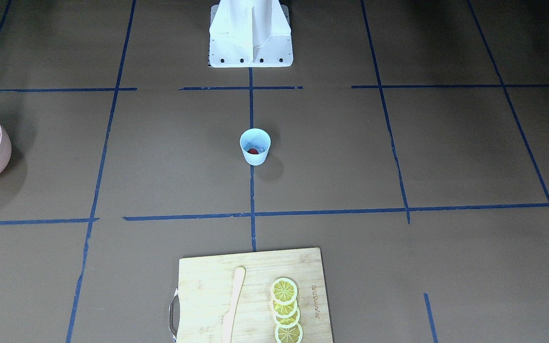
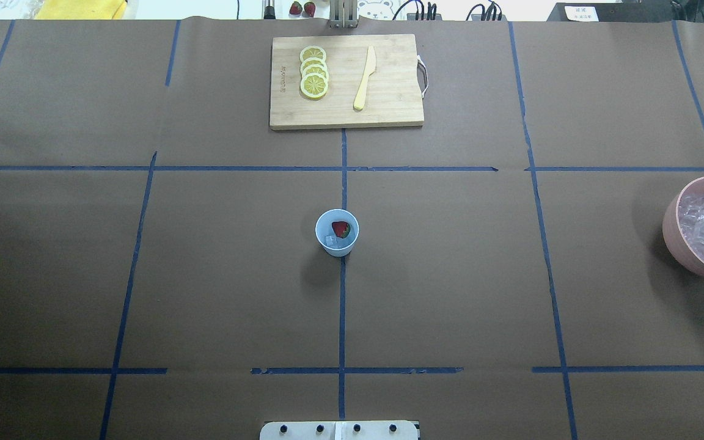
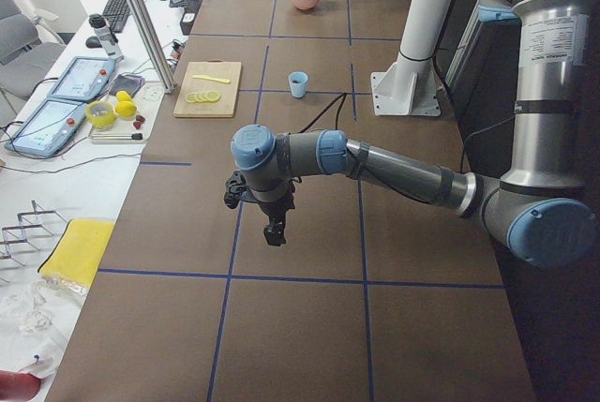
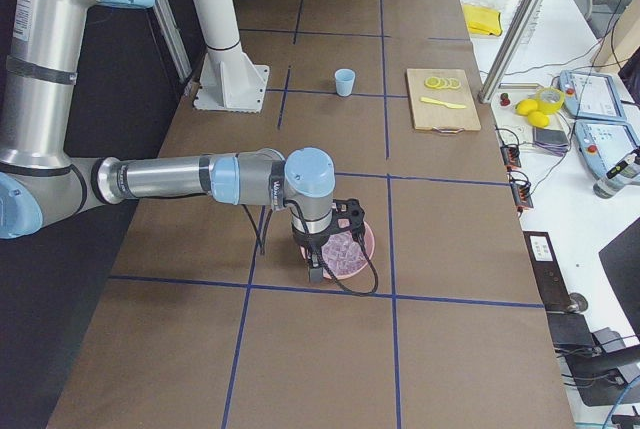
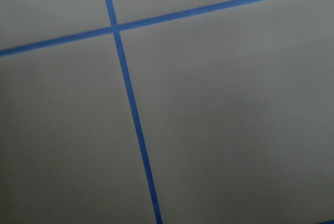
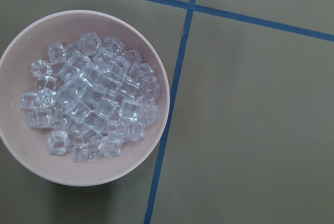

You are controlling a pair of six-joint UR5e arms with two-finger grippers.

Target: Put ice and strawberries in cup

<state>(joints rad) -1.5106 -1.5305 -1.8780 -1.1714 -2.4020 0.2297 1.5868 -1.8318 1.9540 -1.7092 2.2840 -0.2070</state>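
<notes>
1. In the overhead view we see the cup [image 2: 337, 233] standing upright at the middle of the table [image 2: 205, 275], on the centre tape line [image 2: 342, 318]. Inside it lies a red strawberry [image 2: 341, 229], with a clear ice cube [image 2: 331, 241] just beside it.
2. The front-facing view shows the same cup [image 1: 255, 155] and a red spot of the berry [image 1: 253, 151] low inside. We cannot make out the cube there.
3. The pink bowl [image 2: 673, 235] is cut by the frame edge in both of those views. The right wrist view shows it up close. It holds a heap of ice [image 6: 91, 96], and its rim [image 6: 83, 178] nearly touches a tape line.
4. The cutting board [image 2: 388, 113] sits at the far edge of the table, well apart from the cup. On it is a row of overlapping lemon slices [image 2: 314, 72], with a pale knife [image 2: 364, 79] beside them.
5. The arms appear only in the side views. From the right end we see the right gripper [image 4: 314, 273] pointing down over the pink bowl. Whether its fingers are spread or pressed together, we cannot tell.
6. From the left end we see the left gripper [image 3: 273, 236] hanging over bare table near a tape line, well apart from the cup. We cannot tell its finger position either. Its wrist view shows only brown table and two crossing tape lines.
</notes>
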